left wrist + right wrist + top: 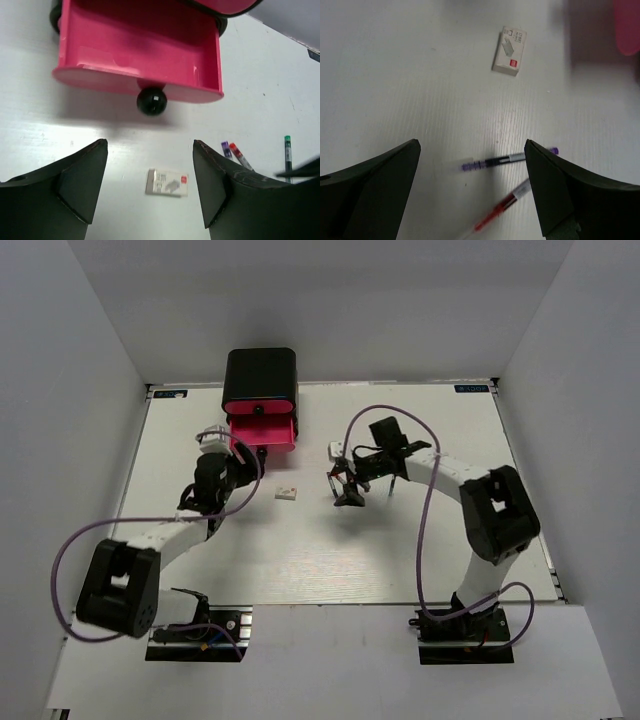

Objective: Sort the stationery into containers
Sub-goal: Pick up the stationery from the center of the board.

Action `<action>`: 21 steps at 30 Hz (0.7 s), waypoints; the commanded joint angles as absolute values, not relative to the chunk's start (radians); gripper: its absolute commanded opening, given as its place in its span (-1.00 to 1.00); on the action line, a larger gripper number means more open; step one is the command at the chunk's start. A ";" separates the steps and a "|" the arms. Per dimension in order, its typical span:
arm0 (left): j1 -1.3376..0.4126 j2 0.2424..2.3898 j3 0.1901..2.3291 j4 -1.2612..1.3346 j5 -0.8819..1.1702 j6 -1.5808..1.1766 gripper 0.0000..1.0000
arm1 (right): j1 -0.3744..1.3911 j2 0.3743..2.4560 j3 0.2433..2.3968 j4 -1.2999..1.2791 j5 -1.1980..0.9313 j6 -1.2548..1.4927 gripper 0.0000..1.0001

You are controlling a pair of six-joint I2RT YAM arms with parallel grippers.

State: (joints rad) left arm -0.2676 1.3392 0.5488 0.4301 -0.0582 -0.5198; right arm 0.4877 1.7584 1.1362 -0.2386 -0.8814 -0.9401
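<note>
The black rounded box (260,372) stands at the back with its lowest pink drawer (263,430) pulled out; in the left wrist view the drawer (140,55) shows only its bare pink floor, with its black knob (151,101) in front. My left gripper (243,464) is open and empty just in front of the drawer, with the white eraser (167,182) lying between its fingers below. My right gripper (347,490) is open and empty above a purple pen (507,160) and a red pen (502,210). The eraser (510,51) lies beyond them.
A green pen (287,150) lies on the table right of the purple pen (226,149) and the red pen (240,156). A small white part sits on the right gripper. White walls enclose the table (330,560) on three sides.
</note>
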 commanded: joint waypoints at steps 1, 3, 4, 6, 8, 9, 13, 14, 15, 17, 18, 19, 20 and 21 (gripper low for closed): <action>-0.265 1.203 0.485 0.332 -0.081 -0.521 0.58 | 0.561 1.848 1.236 -0.217 -0.858 -0.887 0.81; -0.265 1.096 0.440 0.266 -0.107 -0.537 0.58 | 0.578 1.906 1.284 -0.168 -0.833 -0.841 0.78; -0.265 1.062 0.428 0.243 -0.126 -0.555 0.58 | 0.615 1.922 1.307 -0.147 -0.795 -0.769 0.71; -0.265 0.969 0.396 0.172 -0.142 -0.586 0.58 | 0.644 1.983 1.348 -0.126 -0.744 -0.714 0.65; -0.265 0.910 0.362 0.115 -0.153 -0.643 0.58 | 0.678 2.026 1.394 -0.115 -0.697 -0.680 0.61; -0.265 0.882 0.351 0.097 -0.166 -0.666 0.58 | 0.686 2.039 1.411 -0.092 -0.666 -0.661 0.58; -0.265 0.755 0.296 0.008 -0.201 -0.777 0.55 | 0.721 2.092 1.446 -0.055 -0.577 -0.612 0.58; -0.265 0.714 0.296 -0.008 -0.212 -0.787 0.55 | 0.726 2.118 1.454 -0.057 -0.574 -0.612 0.58; -0.265 0.697 0.287 -0.041 -0.212 -0.796 0.55 | 0.730 2.126 1.480 -0.072 -0.569 -0.617 0.58; -0.265 0.663 0.287 -0.070 -0.222 -0.796 0.55 | 0.742 2.154 1.496 -0.078 -0.549 -0.615 0.58; -0.265 0.663 0.287 -0.092 -0.222 -0.796 0.55 | 0.749 2.163 1.502 -0.078 -0.545 -0.615 0.58; -0.265 0.654 0.287 -0.092 -0.222 -0.796 0.55 | 0.750 2.169 1.511 -0.078 -0.535 -0.614 0.58; -0.265 0.653 0.287 -0.106 -0.222 -0.796 0.55 | 0.756 2.187 1.517 -0.081 -0.531 -0.608 0.55; -0.265 0.653 0.287 -0.106 -0.222 -0.796 0.55 | 0.759 2.194 1.528 -0.083 -0.528 -0.606 0.55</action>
State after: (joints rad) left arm -0.2676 0.6647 0.2920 -0.0460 -0.2008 -0.7731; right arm 0.7452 2.1704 1.4765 -0.0986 -0.5648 -0.6327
